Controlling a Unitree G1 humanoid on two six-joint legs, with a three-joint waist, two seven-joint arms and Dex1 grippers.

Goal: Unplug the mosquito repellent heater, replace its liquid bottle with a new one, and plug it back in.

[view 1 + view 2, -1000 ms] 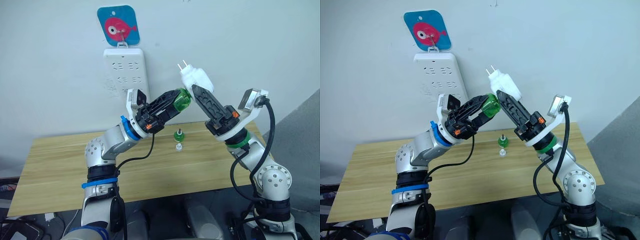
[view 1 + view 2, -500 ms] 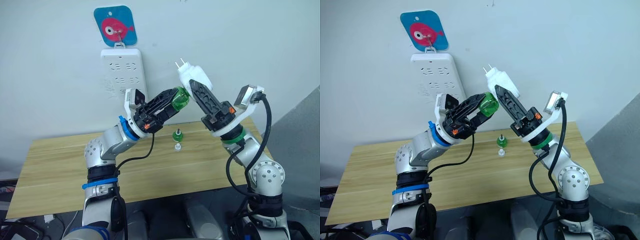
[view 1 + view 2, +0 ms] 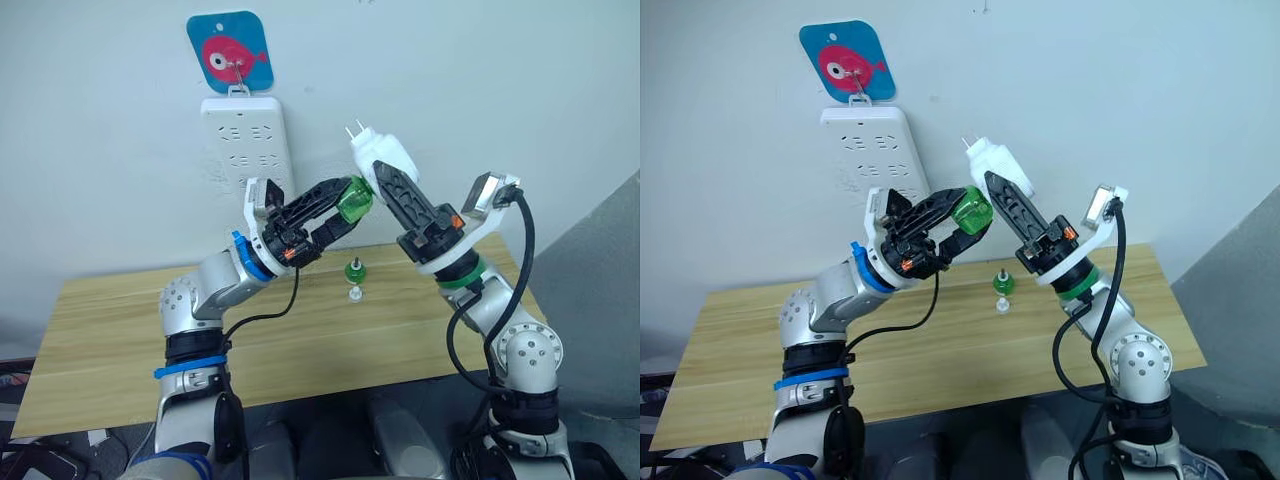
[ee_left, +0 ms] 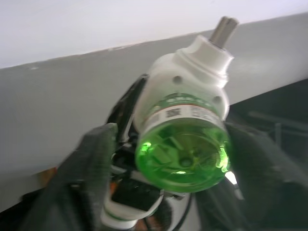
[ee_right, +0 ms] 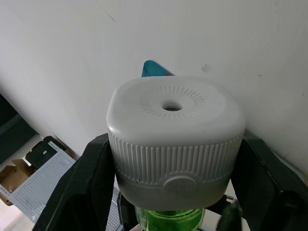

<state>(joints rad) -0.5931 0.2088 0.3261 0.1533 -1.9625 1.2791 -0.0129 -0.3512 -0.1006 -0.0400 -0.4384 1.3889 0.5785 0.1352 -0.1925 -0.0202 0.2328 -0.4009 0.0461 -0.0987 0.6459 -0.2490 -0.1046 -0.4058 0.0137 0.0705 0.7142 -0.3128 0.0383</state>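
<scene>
My right gripper [image 3: 384,176] is shut on the mosquito repellent heater [image 3: 390,152], a white rounded unit held up in the air with its two prongs pointing up toward the wall. In the right wrist view the heater [image 5: 173,130] shows its round hole, with green just beneath it. My left gripper [image 3: 346,204] is opening around a green liquid bottle [image 3: 355,203], whose top meets the heater's underside. The left wrist view shows the bottle's green base [image 4: 183,154] between my black fingers [image 4: 91,163]. How far the bottle sits inside the heater is hidden.
A long white power strip [image 3: 247,140] hangs on the wall under a blue fish hook plate [image 3: 230,52], to the left of the heater. On the wooden table [image 3: 120,320] below stand another green bottle [image 3: 354,270] and a small white cap [image 3: 355,294].
My right gripper has drifted slightly left, keeping bottle and heater joined. My left gripper has opened wider.
</scene>
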